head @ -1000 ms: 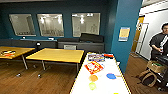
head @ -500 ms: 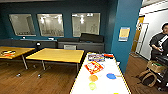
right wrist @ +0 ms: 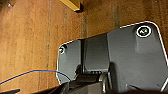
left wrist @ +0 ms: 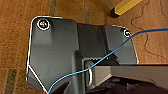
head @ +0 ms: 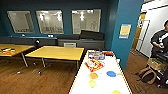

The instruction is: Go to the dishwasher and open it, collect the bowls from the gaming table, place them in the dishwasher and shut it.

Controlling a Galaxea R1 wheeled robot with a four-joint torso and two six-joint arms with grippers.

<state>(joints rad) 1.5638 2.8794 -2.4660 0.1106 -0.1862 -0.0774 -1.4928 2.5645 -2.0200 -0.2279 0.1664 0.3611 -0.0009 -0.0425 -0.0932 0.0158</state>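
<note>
The gaming table (head: 106,83), long with a glossy white top and a yellow edge band, runs away from me at the lower middle of the head view. On it lie an orange bowl (head: 93,75), a blue bowl (head: 111,73), a lime green bowl (head: 92,83) and a yellow bowl (head: 116,92) at the bottom edge. Farther along the top sit a red and yellow packet (head: 93,65) and a colourful box (head: 96,55). Both wrist views look down at wooden floor past the robot's dark plates. The dishwasher is out of view.
Wooden-topped tables (head: 56,53) stand to the left on a wooden floor. A dark counter (head: 80,43) runs under windows on the teal back wall. A teal pillar (head: 123,35) rises right of the table. A person (head: 160,42) stands at the far right by bags (head: 147,73).
</note>
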